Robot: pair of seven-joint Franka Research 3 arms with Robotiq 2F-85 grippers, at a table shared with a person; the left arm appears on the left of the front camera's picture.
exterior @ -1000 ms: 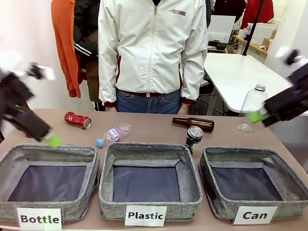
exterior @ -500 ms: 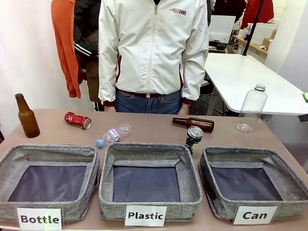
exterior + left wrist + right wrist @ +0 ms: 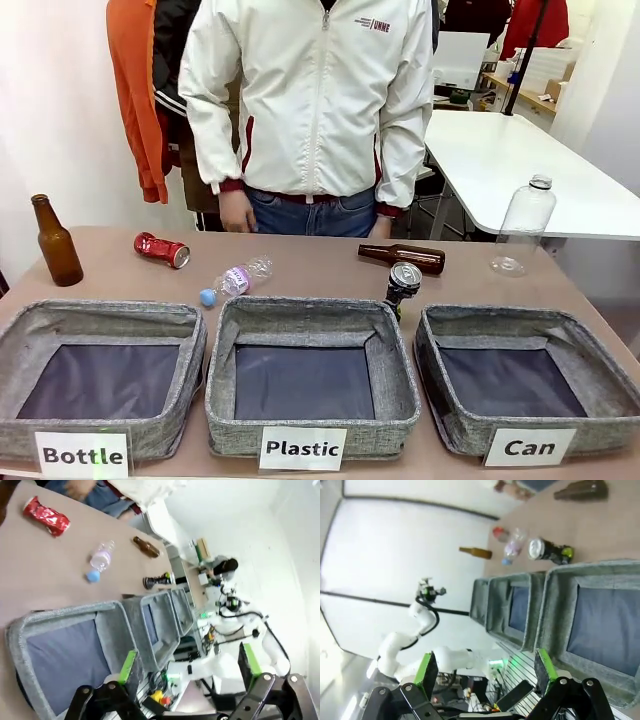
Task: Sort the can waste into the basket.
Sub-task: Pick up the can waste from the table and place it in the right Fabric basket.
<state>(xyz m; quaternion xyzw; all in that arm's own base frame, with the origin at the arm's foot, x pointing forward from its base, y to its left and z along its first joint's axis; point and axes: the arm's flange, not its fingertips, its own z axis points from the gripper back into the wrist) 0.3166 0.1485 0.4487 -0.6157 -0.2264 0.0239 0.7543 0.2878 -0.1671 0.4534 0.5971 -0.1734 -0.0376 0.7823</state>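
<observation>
At lower right, the basket (image 3: 610, 425) is coarse grey woven cloth with a smoother dark lining and a white paper label (image 3: 529, 447). The dented red can (image 3: 161, 249), at middle left, is glossy painted metal. The black can (image 3: 403, 283) at centre has a bright bare-metal top. The table (image 3: 320, 262) looks smooth and matt. The tall bottle (image 3: 522, 228) at right is clear, glossy plastic.

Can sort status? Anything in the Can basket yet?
Done: nothing; the Can basket is empty. In hand: nothing; the left end effector and right end effector are open and empty. Left: the black can, upright on the table, and the red can, on its side far to the left.
</observation>
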